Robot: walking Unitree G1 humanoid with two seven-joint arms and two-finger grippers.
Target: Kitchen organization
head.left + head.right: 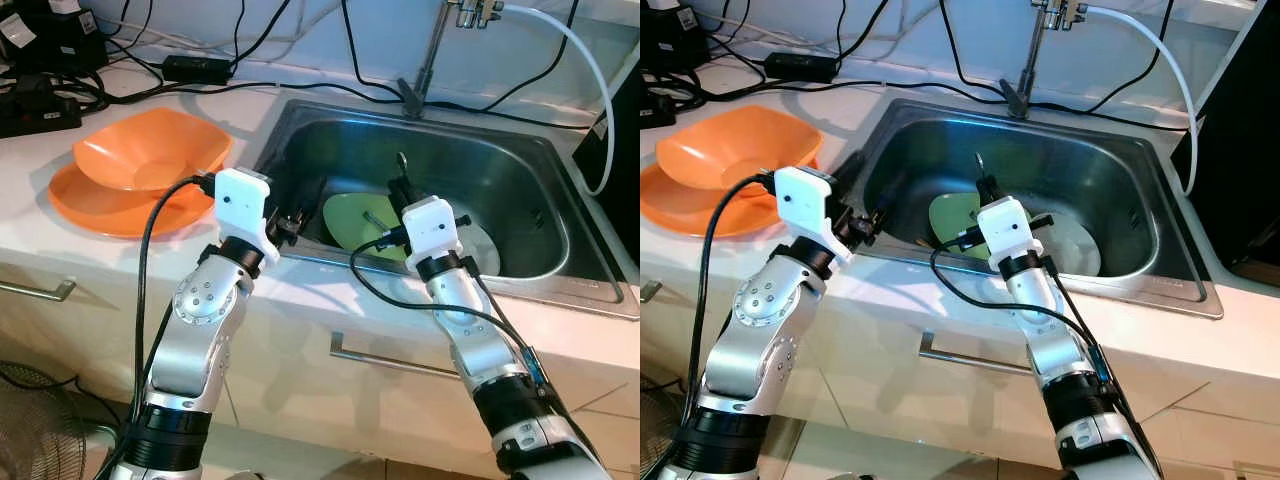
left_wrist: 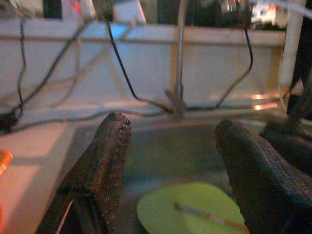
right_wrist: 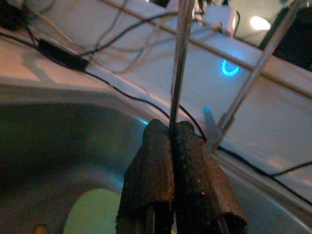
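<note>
My right gripper (image 1: 401, 192) is over the steel sink (image 1: 520, 175), shut on a thin metal utensil (image 3: 179, 58) that stands upright out of its fingertips (image 3: 161, 134); the utensil's small top end (image 1: 401, 158) points at the back wall. Below it a green plate (image 1: 347, 222) lies in the basin with a thin stick-like utensil (image 2: 209, 218) across it, and a white plate (image 1: 484, 247) sits beside it. My left gripper (image 1: 305, 205) hangs open just inside the sink's left rim, its fingers (image 2: 105, 161) wide apart and holding nothing.
An orange bowl (image 1: 150, 150) rests on an orange plate (image 1: 90, 208) on the counter left of the sink. A faucet pipe (image 1: 430, 50) and white hose (image 1: 585, 70) rise behind the basin. Black cables and a power strip (image 1: 35, 112) line the back wall. Drawer handles (image 1: 385, 360) run below.
</note>
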